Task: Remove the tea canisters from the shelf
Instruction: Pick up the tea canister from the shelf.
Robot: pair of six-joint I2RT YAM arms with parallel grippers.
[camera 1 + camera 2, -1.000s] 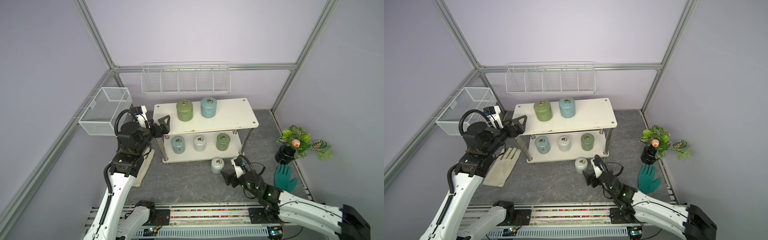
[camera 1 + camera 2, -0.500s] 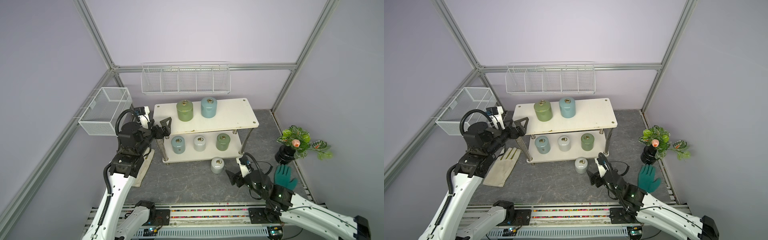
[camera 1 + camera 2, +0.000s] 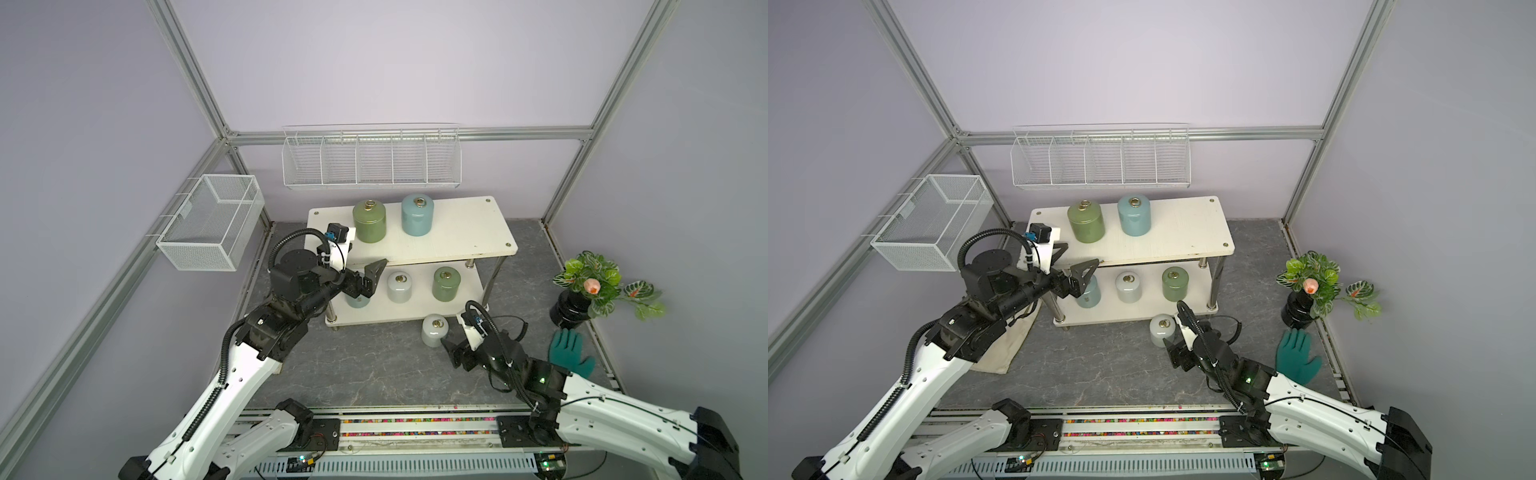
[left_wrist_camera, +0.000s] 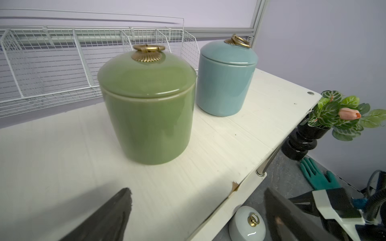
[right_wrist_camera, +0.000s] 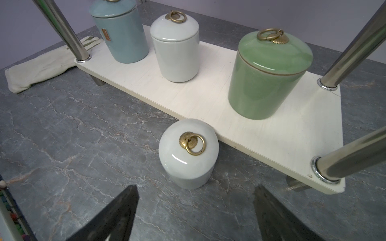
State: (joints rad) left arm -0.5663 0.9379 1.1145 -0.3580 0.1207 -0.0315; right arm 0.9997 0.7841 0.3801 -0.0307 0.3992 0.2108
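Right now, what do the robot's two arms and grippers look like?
The left arm and right arm have white shells, black joints and black ribbed cables running outside. The left gripper and right gripper have black wedge-shaped fingers and white camera mounts. A green light glows on the right arm.

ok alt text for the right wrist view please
A white tea canister stands on the grey surface in front of the shelf, ahead of the right gripper, jaws open and empty. On the shelf's lower board stand a pale blue canister, a second white canister and a green canister.
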